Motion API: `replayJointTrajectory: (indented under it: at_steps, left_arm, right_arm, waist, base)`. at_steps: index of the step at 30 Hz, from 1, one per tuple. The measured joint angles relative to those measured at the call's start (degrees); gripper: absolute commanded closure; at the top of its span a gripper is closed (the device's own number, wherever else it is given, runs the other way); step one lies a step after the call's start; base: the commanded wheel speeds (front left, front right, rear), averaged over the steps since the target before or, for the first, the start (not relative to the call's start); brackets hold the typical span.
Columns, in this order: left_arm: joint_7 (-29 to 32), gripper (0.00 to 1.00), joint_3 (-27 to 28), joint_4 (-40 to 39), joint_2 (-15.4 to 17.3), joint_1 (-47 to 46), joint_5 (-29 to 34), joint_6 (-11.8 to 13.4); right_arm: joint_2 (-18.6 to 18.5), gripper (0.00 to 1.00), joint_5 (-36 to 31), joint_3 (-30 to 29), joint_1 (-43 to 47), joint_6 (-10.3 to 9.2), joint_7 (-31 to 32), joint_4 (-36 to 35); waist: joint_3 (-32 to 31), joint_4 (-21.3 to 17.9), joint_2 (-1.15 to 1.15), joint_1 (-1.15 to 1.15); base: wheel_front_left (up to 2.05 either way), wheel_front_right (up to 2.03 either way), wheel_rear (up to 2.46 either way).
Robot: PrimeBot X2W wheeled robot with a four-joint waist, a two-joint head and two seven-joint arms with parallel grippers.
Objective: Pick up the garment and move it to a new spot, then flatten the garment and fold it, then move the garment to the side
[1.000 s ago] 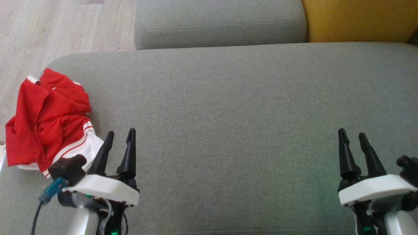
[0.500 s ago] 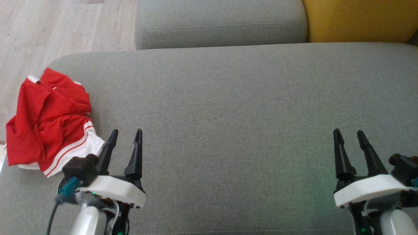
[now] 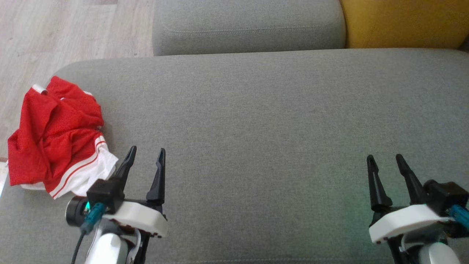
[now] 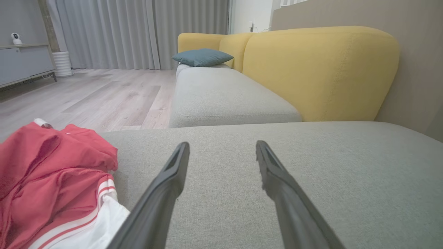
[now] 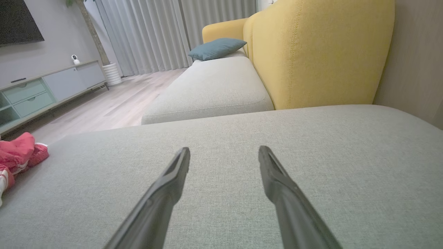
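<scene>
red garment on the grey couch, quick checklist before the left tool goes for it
1. crumpled red and white mesh garment held by no tool: ok
2. left tool open and empty: ok
3. right tool open and empty: ok
4. left tool aimed at the garment: not ok; the garment lies to its left and the fingers point past it
5. bare grey fabric couch cushion ahead for a new spot: ok
6. garment wholly on the cushion, not over its edge: cannot tell

Crumpled red/wht garment [image 3: 55,135], cushion's L edge
</scene>
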Motion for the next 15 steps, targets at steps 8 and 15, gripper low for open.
replayJointTrajectory:
  at_steps: [8,15]
  left_arm:
    - [-0.57,0.0,-0.01,0.94,-0.11,0.01,1.44,0.52]
    - [-0.57,0.0,0.07,1.97,-0.19,0.01,0.26,0.52]
  right_arm:
    - [0.1,0.0,-2.14,-0.1,0.01,0.0,-0.07,-0.19]
    - [0.16,0.0,-0.88,-0.63,0.02,0.0,-0.07,-0.01]
  waist:
    - [0.0,0.12,0.0,0.0]
    - [-0.01,0.25,0.0,0.0]
  base:
    - [0.0,0.0,0.0]
    - [0.0,0.0,0.0]
